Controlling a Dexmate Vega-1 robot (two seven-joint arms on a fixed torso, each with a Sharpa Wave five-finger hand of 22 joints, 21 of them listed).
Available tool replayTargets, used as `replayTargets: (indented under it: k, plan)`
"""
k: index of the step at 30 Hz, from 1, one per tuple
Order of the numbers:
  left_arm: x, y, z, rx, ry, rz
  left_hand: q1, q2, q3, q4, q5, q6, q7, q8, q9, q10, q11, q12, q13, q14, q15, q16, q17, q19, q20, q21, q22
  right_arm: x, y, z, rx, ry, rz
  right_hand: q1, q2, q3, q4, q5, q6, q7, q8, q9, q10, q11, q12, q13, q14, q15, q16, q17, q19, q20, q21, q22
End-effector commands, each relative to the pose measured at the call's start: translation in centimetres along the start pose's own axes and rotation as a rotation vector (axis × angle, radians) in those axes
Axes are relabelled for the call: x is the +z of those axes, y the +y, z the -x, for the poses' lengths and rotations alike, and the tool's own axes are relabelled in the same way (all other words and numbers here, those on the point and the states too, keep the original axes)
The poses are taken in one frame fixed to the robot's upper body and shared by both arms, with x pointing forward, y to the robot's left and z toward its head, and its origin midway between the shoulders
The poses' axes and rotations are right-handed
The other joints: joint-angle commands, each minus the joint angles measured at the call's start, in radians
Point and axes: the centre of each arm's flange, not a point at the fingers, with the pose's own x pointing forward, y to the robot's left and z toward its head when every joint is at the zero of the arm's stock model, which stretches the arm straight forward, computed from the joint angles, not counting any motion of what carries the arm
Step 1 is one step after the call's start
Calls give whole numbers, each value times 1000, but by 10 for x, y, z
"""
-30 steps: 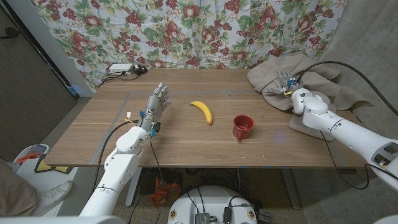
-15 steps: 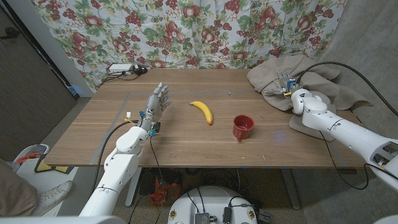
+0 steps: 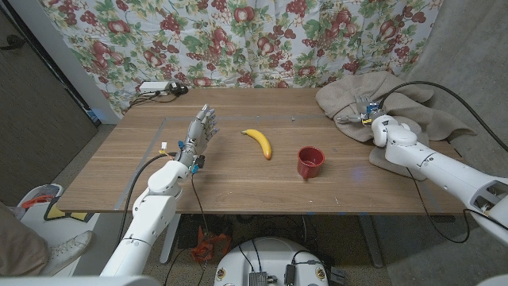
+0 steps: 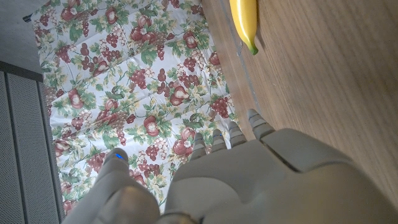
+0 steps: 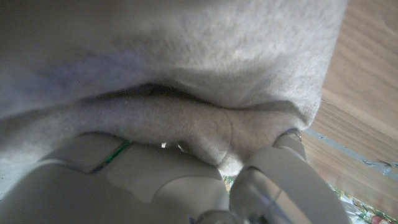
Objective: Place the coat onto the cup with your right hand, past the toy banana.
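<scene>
Floral fruit-print curtain [image 3: 238, 40] hangs behind the wooden table [image 3: 238, 183]; white power strip [image 3: 155, 87] with cables sits at the far left corner.

Layout, head view:
- Coat [image 3: 397, 99], grey-beige fleece, heaped at the far right corner, part draped over the right edge.
- Red cup [image 3: 309, 162] upright, open mouth up, toward the near edge, right of centre.
- Toy banana [image 3: 258, 142] lies just left of the cup, apart from it, near the table's middle.

Right hand [image 3: 367, 109] is at the coat's near-left fold, fingers reaching into the cloth. Right wrist view shows a ridge of coat bunched against the hand, with fingers [image 5: 273, 168] pressed up to the fabric. They have not closed on the fold: the hand is still open.

Left hand [image 3: 200, 129] is held level above the left part of the table, fingers apart and pointing toward the curtain, holding nothing, well apart from the banana.

Step in hand, by judgement: securing a grasp on the coat; nothing covers the cup yet, so the task is at its start.

Next move calls for: a firm pinch on enough cloth, a lift high enough that the hanging part clears the cup, then a carry toward the near centre to drape over the cup.
</scene>
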Motion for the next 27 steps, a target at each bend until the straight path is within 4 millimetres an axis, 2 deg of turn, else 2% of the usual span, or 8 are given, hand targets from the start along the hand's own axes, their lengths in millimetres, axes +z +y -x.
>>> replayTargets:
  k: [1, 6, 10, 14, 15, 20, 21, 27]
  plan:
    - [0, -1, -3, -4, 1, -1, 2, 5, 4, -4, 1, 8, -1, 8, 4, -8, 4, 7, 2, -7, 1, 4, 1, -1, -2, 3, 6, 0, 4, -2, 15, -2, -9, 7, 3, -6, -4, 5, 4, 5, 4, 5, 4, 2, 8, 4, 9, 8, 5, 4, 27, 4, 12, 3]
    - [-1, -1, -3, -1, 2, 4, 2, 5, 4, -5, 1, 8, 0, 7, 4, -7, 3, 7, 2, -6, 0, 5, 1, -1, -1, 3, 6, 0, 5, -3, 26, -7, -15, 13, 8, -3, -5, 6, 19, 7, 10, 5, 16, 1, 13, 6, 21, -1, 7, 5, 40, 2, 13, 4]
    - [-2, -1, -3, 0, 0, 7, 1, 5, 4, -5, 1, 9, -1, 7, 4, -7, 4, 8, 2, -6, 0, 4, 1, -1, -1, 3, 6, 0, 5, -5, 28, -8, -16, 40, 42, 17, -11, 4, 42, 10, 19, 7, 28, -3, 17, 10, 29, -6, 8, 7, 46, -3, 8, 4]
    - [-2, -1, -3, 3, -1, 10, 1, 5, 3, -6, 1, 10, -3, 8, 4, -6, 4, 8, 2, -7, 0, 4, 1, -1, -1, 3, 6, 0, 5, -7, 45, -7, -15, 57, 56, 27, -15, 2, 44, 12, 20, 8, 28, -2, 16, 12, 35, -11, 9, 8, 49, -5, 6, 4]
    - [-3, -1, -3, 3, -1, 9, 1, 5, 3, -6, 1, 10, -3, 8, 4, -7, 3, 7, 2, -6, 0, 4, 1, -1, -1, 3, 6, 0, 5, -7, 45, -8, -12, 75, 68, 37, -22, 0, 46, 15, 21, 9, 30, -1, 17, 14, 40, -13, 10, 8, 61, -17, 8, 4]
    - [-4, 0, -3, 6, -1, 13, 0, 6, 3, -6, 1, 10, -2, 7, 4, -9, 4, 7, 2, -6, 0, 4, 1, -1, -1, 3, 6, 1, 6, -8, 50, -10, -14, 129, 89, 62, -42, -15, 49, 18, 22, 12, 41, 0, 22, 23, 91, -36, 26, 12, 111, -21, 16, 5]
    - [-5, 0, -3, 6, -1, 14, 0, 6, 3, -6, 1, 10, -2, 8, 4, -8, 4, 7, 2, -6, 0, 4, 1, -1, 0, 3, 6, 1, 6, -8, 48, -8, -11, 140, 92, 67, -45, -19, 51, 19, 23, 13, 49, 3, 25, 26, 103, -40, 30, 14, 132, -27, 21, 5]
    - [-7, 0, -5, 4, -3, 18, -1, 6, 3, -6, 2, 10, -1, 7, 4, -8, 4, 7, 2, -7, 2, 4, 1, 0, 0, 4, 6, 2, 7, -7, 54, -10, -9, 158, 95, 73, -48, -27, 62, 28, 26, 15, 61, 8, 31, 34, 128, -47, 39, 18, 165, -40, 26, 7]
